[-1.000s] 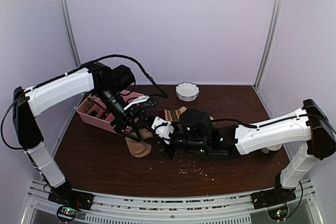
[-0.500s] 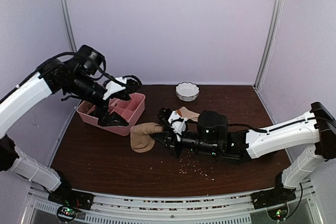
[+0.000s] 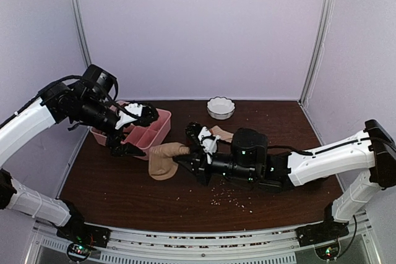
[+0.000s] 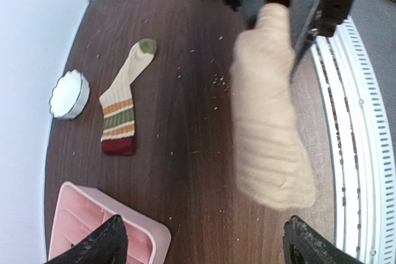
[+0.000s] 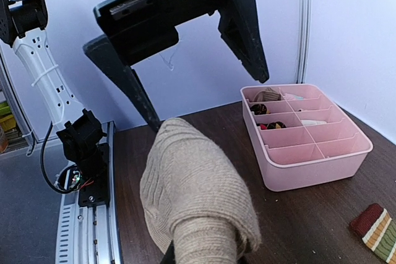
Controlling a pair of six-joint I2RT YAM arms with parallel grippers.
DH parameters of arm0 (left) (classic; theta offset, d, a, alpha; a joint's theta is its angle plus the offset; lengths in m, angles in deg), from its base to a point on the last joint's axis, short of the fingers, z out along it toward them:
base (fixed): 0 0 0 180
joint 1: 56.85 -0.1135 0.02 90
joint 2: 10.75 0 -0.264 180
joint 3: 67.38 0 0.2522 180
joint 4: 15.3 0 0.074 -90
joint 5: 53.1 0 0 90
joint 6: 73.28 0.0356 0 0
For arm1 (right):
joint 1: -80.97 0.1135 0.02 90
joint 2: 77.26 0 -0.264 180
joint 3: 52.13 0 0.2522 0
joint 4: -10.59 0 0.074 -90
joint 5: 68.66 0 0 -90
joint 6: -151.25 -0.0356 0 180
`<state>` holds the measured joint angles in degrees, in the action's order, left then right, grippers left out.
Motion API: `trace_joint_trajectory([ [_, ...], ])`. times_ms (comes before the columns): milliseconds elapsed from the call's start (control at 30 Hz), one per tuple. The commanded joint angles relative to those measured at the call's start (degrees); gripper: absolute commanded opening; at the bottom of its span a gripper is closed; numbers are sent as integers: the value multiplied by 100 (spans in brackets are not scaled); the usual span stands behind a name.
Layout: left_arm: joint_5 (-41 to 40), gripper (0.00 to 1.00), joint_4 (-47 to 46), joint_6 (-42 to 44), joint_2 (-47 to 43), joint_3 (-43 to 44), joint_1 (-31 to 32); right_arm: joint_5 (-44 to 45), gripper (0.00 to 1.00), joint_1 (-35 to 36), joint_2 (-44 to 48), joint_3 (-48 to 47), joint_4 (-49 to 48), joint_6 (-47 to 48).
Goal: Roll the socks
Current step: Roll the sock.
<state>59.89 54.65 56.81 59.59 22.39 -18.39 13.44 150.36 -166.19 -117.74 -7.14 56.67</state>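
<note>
Tan sock (image 3: 162, 160) hangs from the outstretched right gripper (image 3: 187, 151) (jaws closed); raised left gripper (image 3: 133, 131) open-jawed.

I work in a robotics lab test cell, not anyone's home. Plain pale walls (image 3: 204, 29) box me in on three sides, joined by bare metal posts (image 3: 318, 35). My two white arms are bolted to a slotted aluminium rail (image 3: 204, 244) along the near edge of a dark wooden bench (image 3: 278, 205), with loose cables and small lit status lamps at their bases. The household bits look staged: a pink compartment tray (image 3: 162, 122), a white scalloped bowl (image 3: 221, 107), a striped sock (image 4: 122, 108).
</note>
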Motion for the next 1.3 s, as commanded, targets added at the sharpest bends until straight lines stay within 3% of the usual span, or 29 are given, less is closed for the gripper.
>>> trace_joint_trajectory([
  [0,571,86,209,423,137,150,293,-65,0,-30,-98,-181,6,-235],
  [167,715,77,280,495,342,78,437,-101,0,-30,-201,-357,156,-269],
  [333,292,59,-145,409,464,-4,470,-418,0,-22,-374,-551,238,-410],
  [567,-155,51,-376,649,491,-126,736,-654,0,-24,-685,-831,270,-827],
  [733,-589,33,-553,713,573,-313,922,-729,0,-29,-818,-842,-33,-1207],
  [833,-706,15,-558,633,602,-306,920,-657,2,-26,-765,-693,-86,-1248],
  [900,-851,0,-564,569,623,-299,927,-651,8,-47,-662,-546,-124,-1234],
  [1100,-1330,0,-557,341,809,-184,927,-988,34,-144,-505,-349,-128,-1352],
  [1133,-1305,0,-528,314,827,-155,932,-1091,42,-170,-521,-300,-272,-1450],
  [1167,-1249,0,-503,295,829,-138,932,-1156,59,-193,-534,-243,-438,-1557],
  [1200,-1173,0,-462,278,819,-124,927,-1214,69,-216,-530,-196,-635,-1608],
  [1267,-983,0,-356,257,801,-98,927,-1253,83,-216,-509,-158,-713,-1555],
])
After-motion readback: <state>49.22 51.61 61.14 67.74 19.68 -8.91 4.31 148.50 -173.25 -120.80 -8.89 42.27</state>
